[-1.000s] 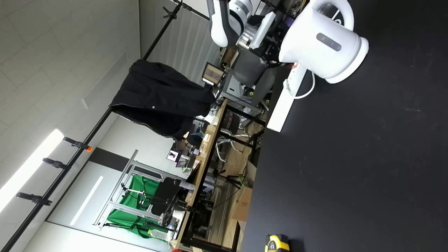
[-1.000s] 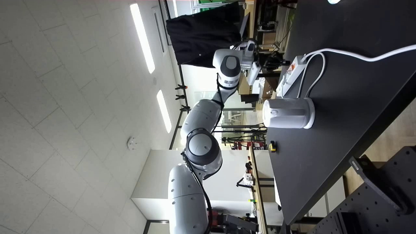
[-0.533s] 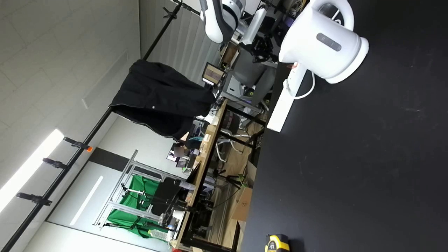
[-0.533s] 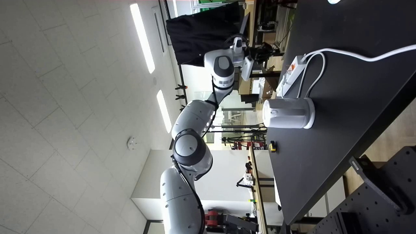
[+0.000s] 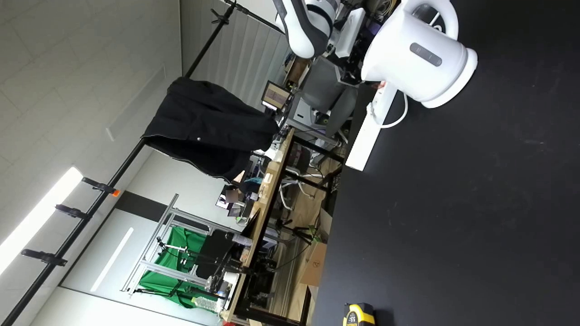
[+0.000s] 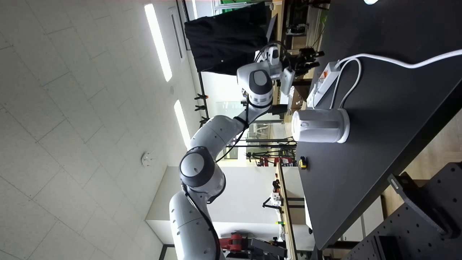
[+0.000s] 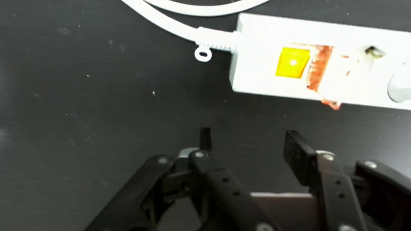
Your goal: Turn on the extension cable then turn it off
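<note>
The extension cable is a white power strip point(image 7: 260, 72) lying on the dark table, cut off by the right edge of the wrist view. Its yellow switch point(image 7: 292, 62) has a bright spot in the middle and looks lit. Beside it is an orange-red patch, and a white cord point(image 7: 167, 22) leaves the strip's end. In both exterior views the strip point(image 5: 367, 136) point(image 6: 327, 79) shows too. My gripper point(image 7: 247, 138) is open, fingers apart with nothing between them. It hovers off the strip, below it in the wrist picture. In an exterior view the gripper point(image 6: 319, 60) hangs above the strip's switch end.
A white kettle point(image 5: 417, 54) point(image 6: 319, 125) stands near the strip and covers part of it in an exterior view. A yellow tape measure point(image 5: 359, 314) point(image 6: 303, 162) lies farther off on the table. The white cord point(image 6: 408, 65) runs across the tabletop.
The gripper first drew up and away from the strip, then came partly back toward the table. Its fingers, close together before, now stand apart. Strip and kettle have not moved.
</note>
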`<act>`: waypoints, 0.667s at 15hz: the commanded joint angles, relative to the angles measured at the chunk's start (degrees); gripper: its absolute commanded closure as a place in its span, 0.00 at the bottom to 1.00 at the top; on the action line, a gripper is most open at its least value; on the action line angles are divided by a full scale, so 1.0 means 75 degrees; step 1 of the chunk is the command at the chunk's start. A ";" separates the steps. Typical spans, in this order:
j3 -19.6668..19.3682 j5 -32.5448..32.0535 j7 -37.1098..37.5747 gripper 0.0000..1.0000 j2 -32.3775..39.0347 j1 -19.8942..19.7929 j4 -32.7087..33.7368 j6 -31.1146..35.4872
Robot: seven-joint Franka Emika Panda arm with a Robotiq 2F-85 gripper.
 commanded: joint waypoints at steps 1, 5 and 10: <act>-0.0273 -0.0129 0.0034 0.07 -0.1058 0.0348 -0.1872 0.0770; -0.0303 -0.0424 0.0199 0.00 -0.1908 0.0420 -0.3253 0.1837; -0.0535 -0.0421 0.0266 0.00 -0.3178 0.0609 -0.5065 0.3322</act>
